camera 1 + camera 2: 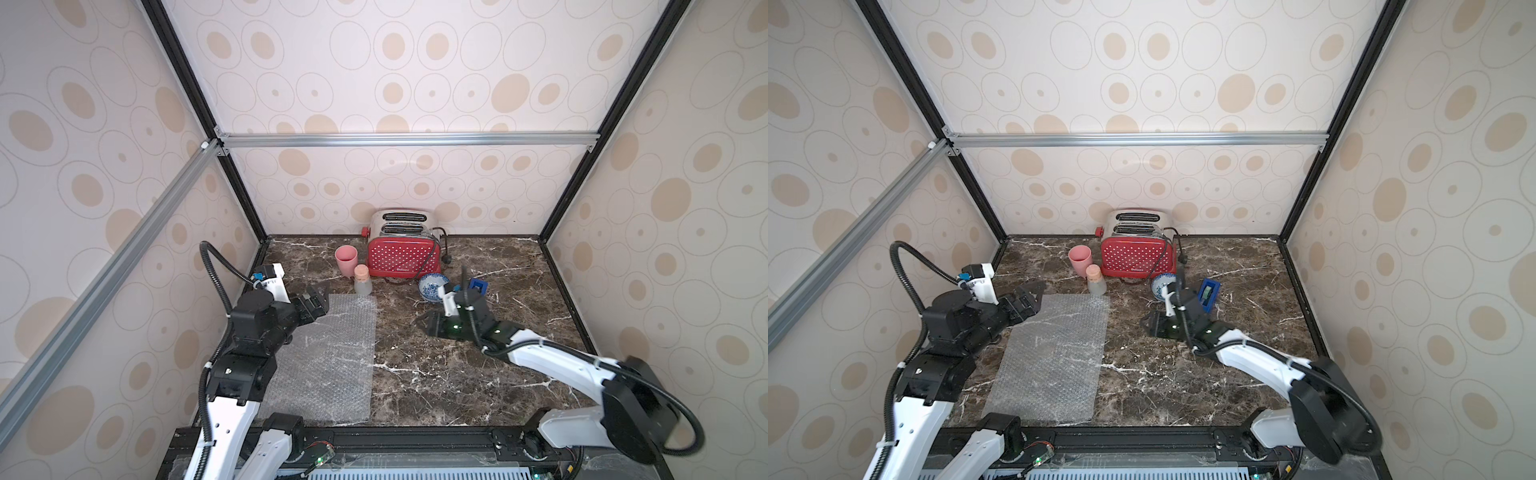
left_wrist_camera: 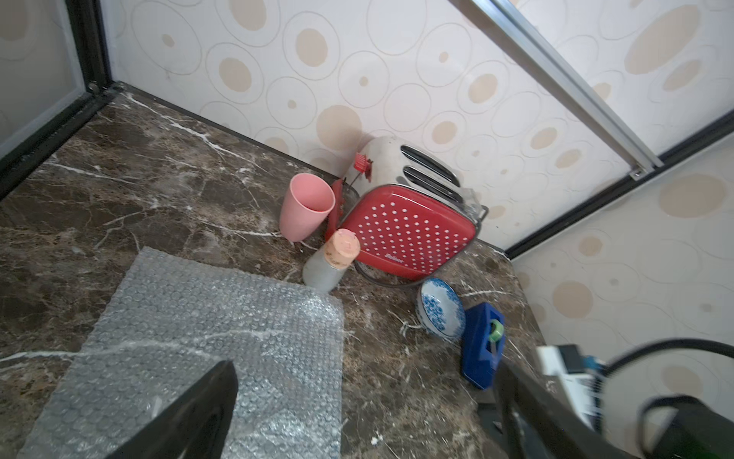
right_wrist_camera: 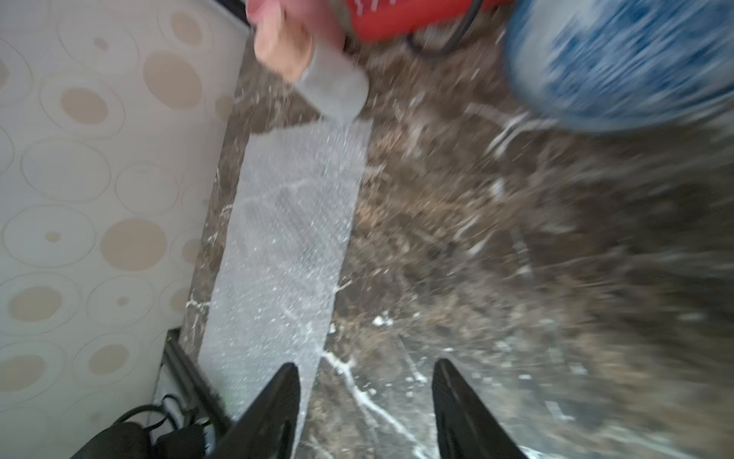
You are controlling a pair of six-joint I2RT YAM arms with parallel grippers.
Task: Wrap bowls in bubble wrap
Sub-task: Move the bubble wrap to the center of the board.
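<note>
Sitting close against the blue tape dispenser, toward the back edge of the surface and right of its middle: the bowl, only its blue flower pattern showing inside; upright or tilted, not clear. Held in the dispenser's slot: a green roll. Standing upright beside the toaster near the back edge: pink cup, bare pink within. Just in front of it, at the back right corner of the bubble wrap spread flat over the left half: frosted bottle stopped with a cork, contents not readable. Hovering over the wrap's back left corner: left gripper, jaws spread wide, gripping nothing. Hanging low in front of the bowl: right gripper, jaws apart, nothing between.
</note>
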